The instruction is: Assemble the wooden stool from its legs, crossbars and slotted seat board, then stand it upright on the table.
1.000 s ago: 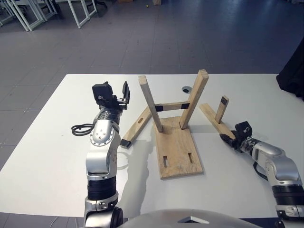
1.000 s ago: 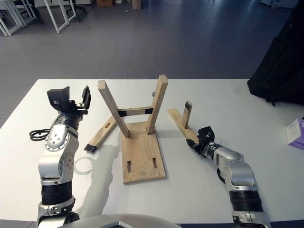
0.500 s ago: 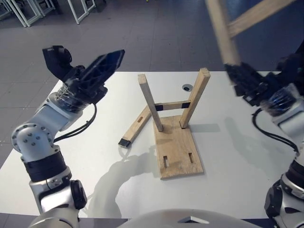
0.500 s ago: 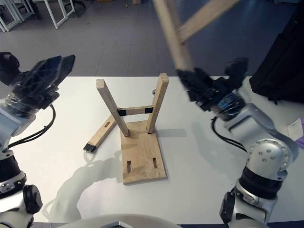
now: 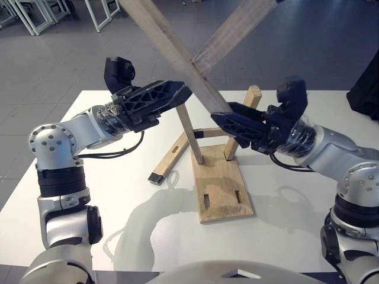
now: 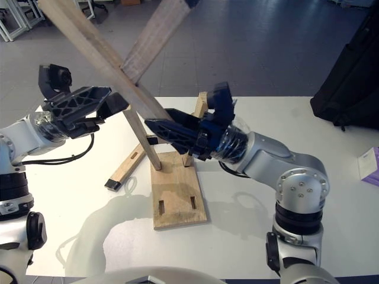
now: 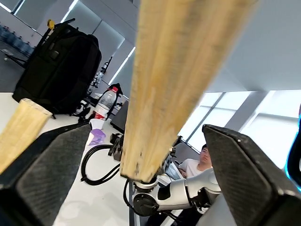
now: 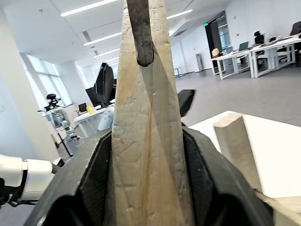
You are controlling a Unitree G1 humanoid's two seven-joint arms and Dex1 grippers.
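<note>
Room: we log a grey floor (image 5: 237, 59) running back to white-framed tables (image 5: 35, 15) in the far corner.
Bench: white top (image 5: 284, 201), carrying the seat board and one loose leg.
Seat board: we find the seat board (image 5: 220, 189) lying flat at the middle of the bench, with two open slots at its near end.
Standing legs: two standing legs (image 5: 189, 133) rise from the far end of the seat board, leaning slightly apart toward their tops.
Crossbar: a crossbar (image 5: 207, 131) with dark ends joins the two standing legs about halfway up.
Loose leg: one loose leg (image 5: 169, 158) lies flat on the bench just to the left of the seat board, dark cap toward us.
Right claw: the right claw (image 5: 224, 113) hovers above the seat board, its fingers (image 8: 211, 179) closed tight on the lower end of the gripped leg.
Gripped leg: the gripped leg (image 5: 172, 44) is held in the air and slants up and to the left, clear of the bench.
Second bar: a second bar (image 5: 234, 26) branches from the gripped leg and runs up to the right.
Left claw: the left claw (image 5: 177, 97) is up off the bench, just beside the gripped leg, fingers (image 7: 47, 165) spread wide. In its wrist view we see a wooden bar between them with a gap on each side.
</note>
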